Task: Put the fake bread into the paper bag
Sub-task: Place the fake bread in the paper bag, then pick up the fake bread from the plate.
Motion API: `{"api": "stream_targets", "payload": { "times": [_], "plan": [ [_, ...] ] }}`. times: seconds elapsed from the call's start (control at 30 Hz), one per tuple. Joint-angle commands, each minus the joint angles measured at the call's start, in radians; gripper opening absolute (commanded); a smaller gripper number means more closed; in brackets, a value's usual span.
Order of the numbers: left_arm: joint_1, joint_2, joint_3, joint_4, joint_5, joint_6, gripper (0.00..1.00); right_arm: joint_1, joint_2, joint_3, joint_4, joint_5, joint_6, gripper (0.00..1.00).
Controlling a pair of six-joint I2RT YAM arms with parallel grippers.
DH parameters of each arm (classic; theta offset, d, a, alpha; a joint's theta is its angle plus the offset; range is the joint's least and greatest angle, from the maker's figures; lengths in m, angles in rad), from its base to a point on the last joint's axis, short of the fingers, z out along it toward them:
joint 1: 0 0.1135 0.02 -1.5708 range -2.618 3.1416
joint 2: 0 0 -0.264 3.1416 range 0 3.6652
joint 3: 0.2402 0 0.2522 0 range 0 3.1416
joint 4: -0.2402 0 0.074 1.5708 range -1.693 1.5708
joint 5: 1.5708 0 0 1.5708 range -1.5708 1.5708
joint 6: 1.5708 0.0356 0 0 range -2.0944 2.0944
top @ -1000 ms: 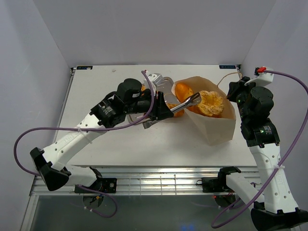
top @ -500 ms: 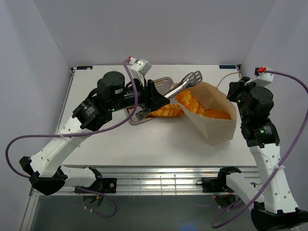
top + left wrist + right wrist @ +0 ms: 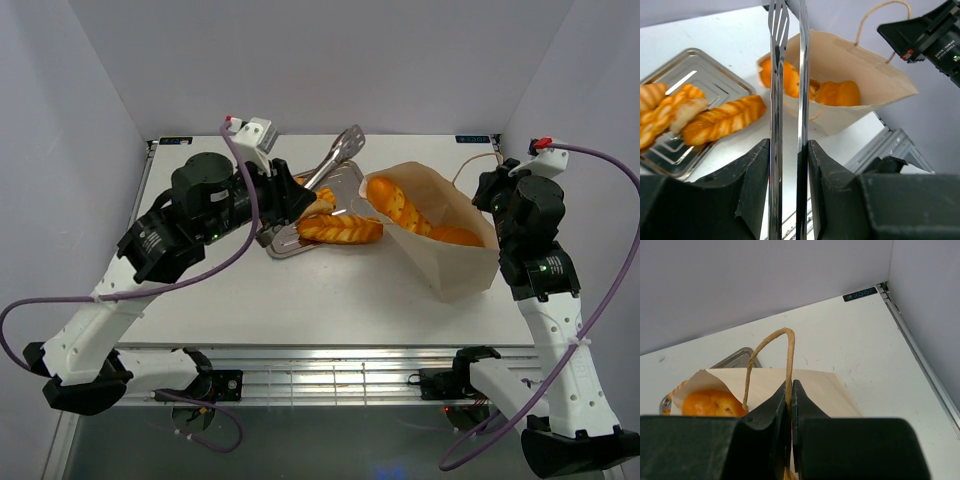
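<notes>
- Left claw (image 3: 788, 165) is clamped on the handles of the long silver metal tongs (image 3: 776, 75). The blades are nearly together with nothing between them.
- Right claw (image 3: 789, 390) is pinched shut on the thin looped string handle (image 3: 790, 357) of the tall cream-beige paper bag (image 3: 440, 262). The bag sits just under it, mouth facing the left claw.
- A glossy golden-orange toy baguette (image 3: 398, 205) and a rounder orange bun (image 3: 840, 92) are already in the bag, ahead-right of the left claw.
- A glossy orange twisted loaf (image 3: 722, 120) lies on the silver metal tray (image 3: 705, 65), below-left of the tong tips. Paler braided pieces (image 3: 652, 95) lie further left.
- Likely step: fetch the next loaf, since the task looks partly done.
- To do it well:
  - Ease the left claw's squeeze so the blades spread wider than the loaf.
  - Come down across the loaf's middle, not its end.
  - Grip firmly, as the glossy plastic may slip.
- The right claw should hold the handle taut so the bag mouth stays open.
</notes>
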Motion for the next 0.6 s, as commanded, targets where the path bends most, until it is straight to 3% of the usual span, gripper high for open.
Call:
{"api": "stream_targets", "payload": {
  "times": [0.0,0.13,0.37,0.47,0.57],
  "plan": [
    [-0.002,-0.102,-0.009,-0.103,-0.181,0.029,0.44,0.001,0.045,0.064,-0.061,0.098,0.032,0.08],
    [-0.003,-0.160,-0.119,-0.165,-0.245,-0.001,0.45,0.000,0.065,0.074,-0.092,0.136,0.043,0.08],
    [0.003,-0.255,-0.460,-0.087,-0.160,-0.128,0.49,-0.008,0.060,0.069,-0.095,0.130,0.049,0.08],
    [0.061,-0.255,-0.572,-0.024,-0.059,-0.165,0.50,-0.010,0.054,0.069,-0.092,0.124,0.042,0.08],
    [0.196,-0.258,-0.670,0.076,0.174,-0.183,0.51,-0.011,0.043,0.071,-0.093,0.118,0.034,0.08]
  ]
}}
